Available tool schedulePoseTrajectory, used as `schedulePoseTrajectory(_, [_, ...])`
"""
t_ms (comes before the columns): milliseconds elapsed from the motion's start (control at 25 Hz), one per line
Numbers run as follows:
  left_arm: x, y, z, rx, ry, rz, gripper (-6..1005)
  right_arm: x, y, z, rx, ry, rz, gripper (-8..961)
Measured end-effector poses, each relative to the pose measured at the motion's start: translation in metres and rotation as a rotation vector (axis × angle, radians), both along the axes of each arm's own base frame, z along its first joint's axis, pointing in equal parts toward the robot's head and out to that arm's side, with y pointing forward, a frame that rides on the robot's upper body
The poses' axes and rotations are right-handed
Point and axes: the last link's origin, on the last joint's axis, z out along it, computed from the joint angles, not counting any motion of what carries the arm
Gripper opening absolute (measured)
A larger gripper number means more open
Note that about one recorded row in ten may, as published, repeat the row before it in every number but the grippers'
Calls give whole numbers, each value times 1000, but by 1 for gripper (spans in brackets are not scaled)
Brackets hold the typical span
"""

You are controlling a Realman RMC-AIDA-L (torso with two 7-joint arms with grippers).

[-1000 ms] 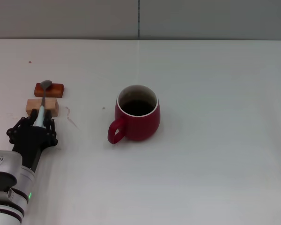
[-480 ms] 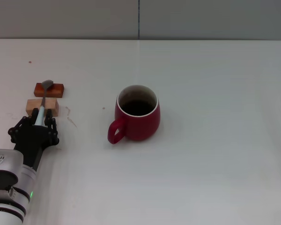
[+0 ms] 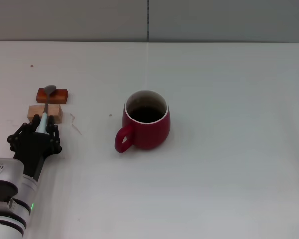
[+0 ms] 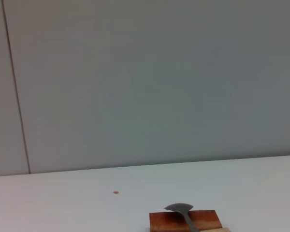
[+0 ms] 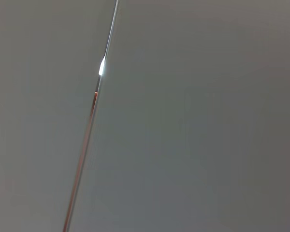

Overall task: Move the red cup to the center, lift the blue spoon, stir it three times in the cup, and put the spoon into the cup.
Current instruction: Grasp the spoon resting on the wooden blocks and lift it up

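The red cup stands upright near the middle of the white table, its handle towards the front left. The blue spoon lies at the left across two small wooden blocks, its grey bowl on the far one. My left gripper is at the near end of the spoon, its fingers closed around the pale blue handle. The spoon still rests on the blocks. The spoon's bowl shows in the left wrist view. My right gripper is out of view.
An orange-brown block and a tan block sit under the spoon at the left. The orange-brown block also shows in the left wrist view. A grey wall runs along the table's far edge.
My left gripper shifted slightly towards the cup, then back. The spoon and the cup have not moved.
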Motion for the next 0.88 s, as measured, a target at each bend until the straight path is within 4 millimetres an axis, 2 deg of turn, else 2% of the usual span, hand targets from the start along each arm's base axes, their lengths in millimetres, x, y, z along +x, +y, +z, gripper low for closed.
schedulePoseTrajectory(880, [-2, -1, 1, 2, 4, 2, 283, -1, 0, -2, -2, 6, 1, 627])
